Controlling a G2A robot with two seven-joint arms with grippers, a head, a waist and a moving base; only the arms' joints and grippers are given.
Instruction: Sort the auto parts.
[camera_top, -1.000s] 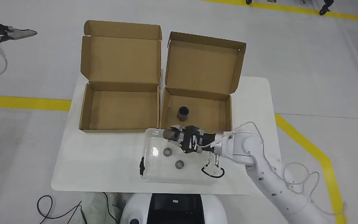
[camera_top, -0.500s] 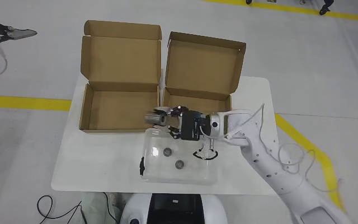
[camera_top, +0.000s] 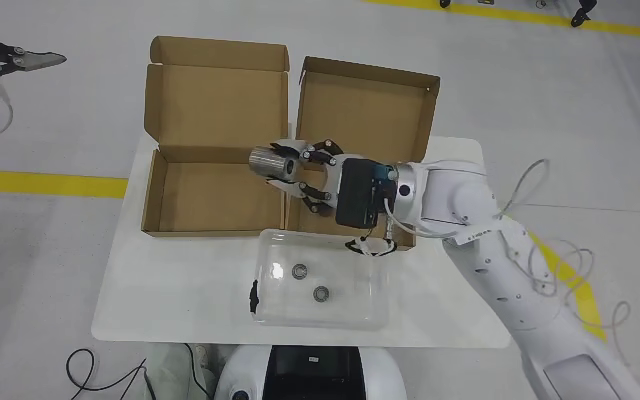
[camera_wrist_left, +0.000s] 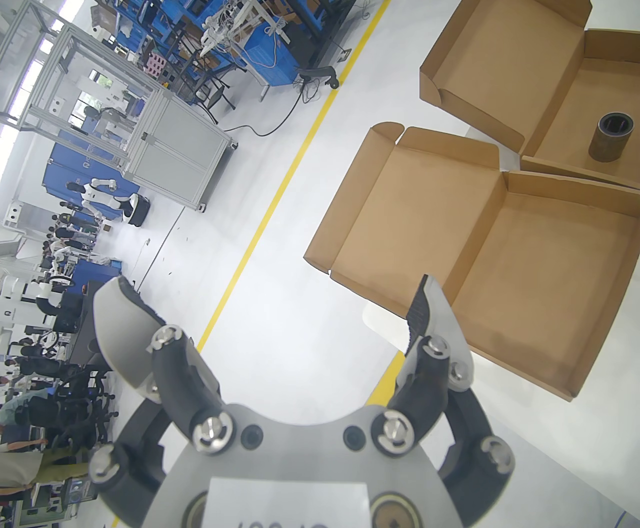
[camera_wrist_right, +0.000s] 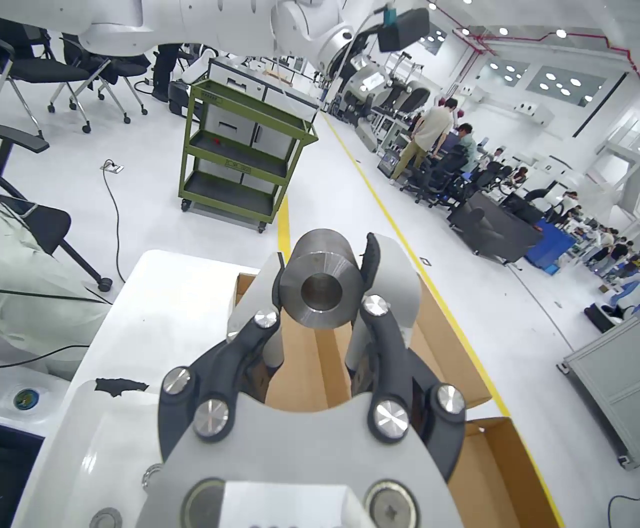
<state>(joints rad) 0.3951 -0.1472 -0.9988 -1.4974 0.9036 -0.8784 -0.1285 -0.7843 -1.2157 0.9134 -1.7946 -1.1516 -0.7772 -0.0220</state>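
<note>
Top view — the right tool (camera_top: 283, 163) pinches a steel sleeve (camera_top: 263, 159) above the left box (camera_top: 215, 195), near its neighbour. Left wrist view: left tool (camera_wrist_left: 272, 300) spread, empty. Right wrist view — only the fingertips grip the smooth sleeve, so it may slip and fall into the wrong box.

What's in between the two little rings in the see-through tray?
Nothing. In the top view, the stretch between the left ring and the right ring is only the bare bottom of the clear tray.

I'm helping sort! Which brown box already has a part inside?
The right-hand box: only it holds a part, a dark cylinder standing upright.
</note>
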